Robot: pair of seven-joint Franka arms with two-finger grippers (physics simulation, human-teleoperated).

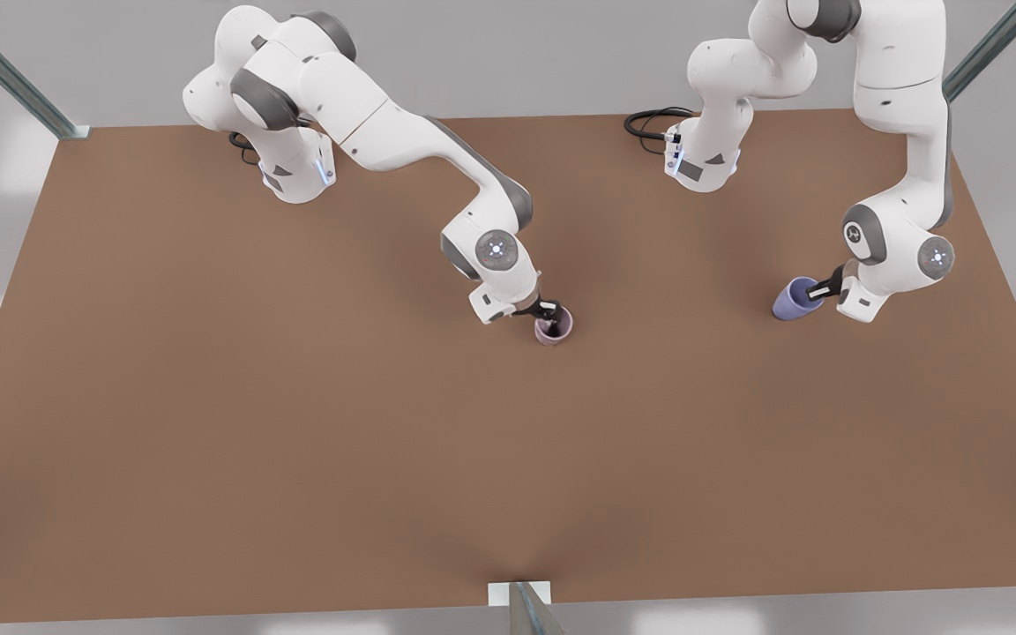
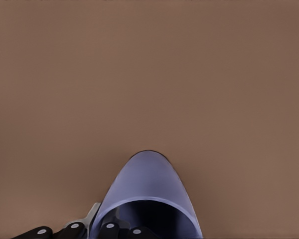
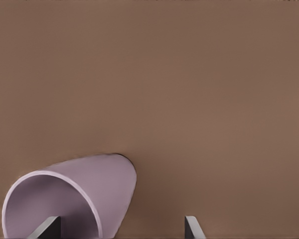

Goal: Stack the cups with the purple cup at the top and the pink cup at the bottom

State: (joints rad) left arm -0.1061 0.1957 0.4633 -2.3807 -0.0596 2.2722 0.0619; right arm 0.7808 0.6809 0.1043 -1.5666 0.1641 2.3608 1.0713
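Cups are sitting well apart on the brown surface [image 1: 296, 441], and no writing is showing on them. In the front view, the pink cup [image 1: 554, 327] is standing near the middle of the surface, with its open mouth facing up. The right claw [image 1: 546, 311] is reaching down at the cup's rim on the side toward the arm, and one dark finger is dipping inside the cup. In the right wrist view, the pink cup [image 3: 72, 196] is showing its open mouth, one finger [image 3: 47, 229] is sitting inside it, and the other finger is standing out over the bare surface [image 3: 189, 74], well apart from the first. So the right claw is spread wide, and it is not squeezing the cup wall. At the front view's right, the purple cup [image 1: 795, 299] is tipping over, with its bottom pointing toward the front view's left. The left claw [image 1: 823, 287] is pinching its rim, with one finger inside the mouth and one outside. In the left wrist view, the purple cup [image 2: 149, 194] is sticking out from the left claw [image 2: 94, 230], whose fingers are closing narrowly on the cup's wall.
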